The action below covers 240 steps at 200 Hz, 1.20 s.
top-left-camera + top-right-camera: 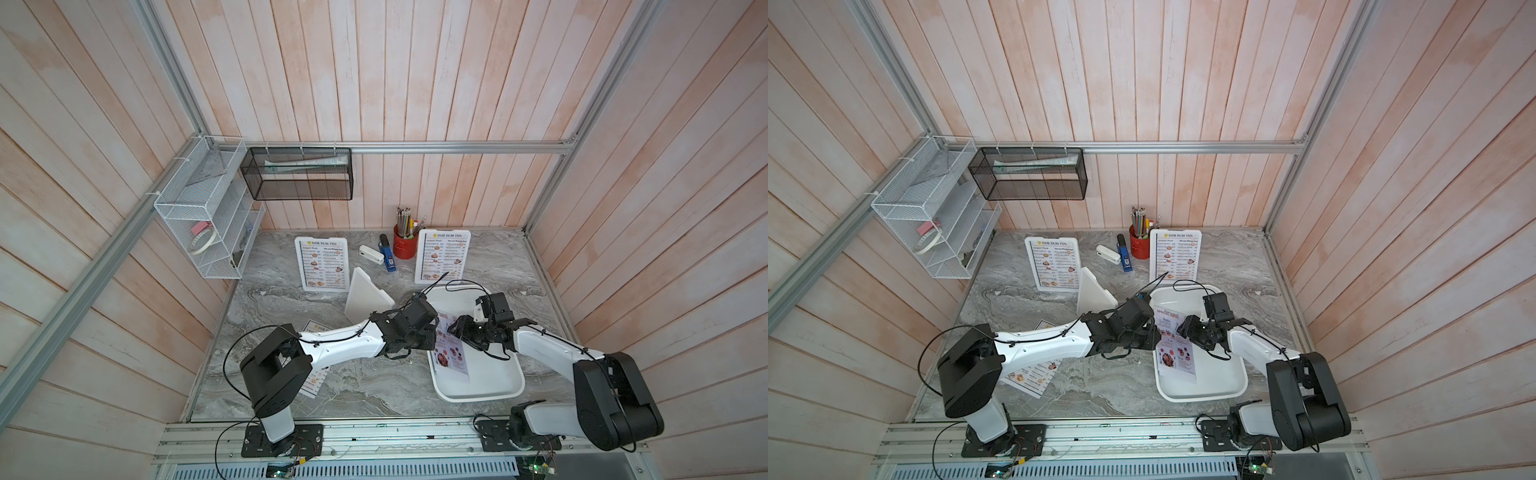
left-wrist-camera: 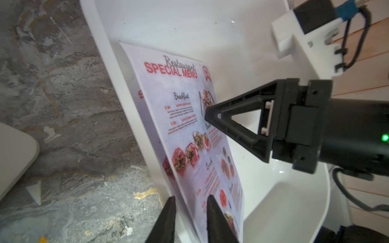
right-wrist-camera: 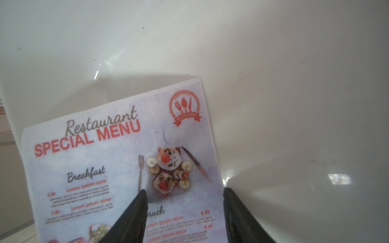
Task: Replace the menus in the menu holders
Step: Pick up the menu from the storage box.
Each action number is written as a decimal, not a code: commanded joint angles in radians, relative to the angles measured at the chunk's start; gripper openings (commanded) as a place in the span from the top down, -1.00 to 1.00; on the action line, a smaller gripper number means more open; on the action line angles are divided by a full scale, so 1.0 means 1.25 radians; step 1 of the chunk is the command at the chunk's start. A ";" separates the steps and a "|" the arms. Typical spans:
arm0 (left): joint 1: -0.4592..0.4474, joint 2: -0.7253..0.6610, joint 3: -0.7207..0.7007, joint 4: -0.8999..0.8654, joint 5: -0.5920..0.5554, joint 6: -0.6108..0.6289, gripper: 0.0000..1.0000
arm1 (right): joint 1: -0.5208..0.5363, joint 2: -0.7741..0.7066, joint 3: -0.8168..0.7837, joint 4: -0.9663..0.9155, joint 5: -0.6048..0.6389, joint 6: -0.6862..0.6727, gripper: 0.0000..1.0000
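The SPECIAL MENU sheet (image 2: 185,117) leans against the wall of the white tray (image 1: 1219,374) on the left arm's side. It's light, floppy, slick paper, so I'd pinch a free edge, not the middle. Right gripper (image 3: 184,190) gapes wide, one finger on the print and one past the edge, while the left gripper (image 2: 190,210) sits narrow over sheet edge and tray rim, can't tell if it's pinching.

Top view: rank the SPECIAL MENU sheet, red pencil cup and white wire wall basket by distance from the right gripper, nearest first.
1. SPECIAL MENU sheet: in the white tray, directly at the right gripper.
2. red pencil cup: well behind the gripper, toward the back.
3. white wire basket: hung up at the far left, clearly farthest.
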 commanded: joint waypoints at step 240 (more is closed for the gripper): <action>-0.003 0.031 -0.016 0.071 0.042 -0.047 0.45 | 0.007 -0.007 -0.022 -0.022 -0.011 -0.001 -0.14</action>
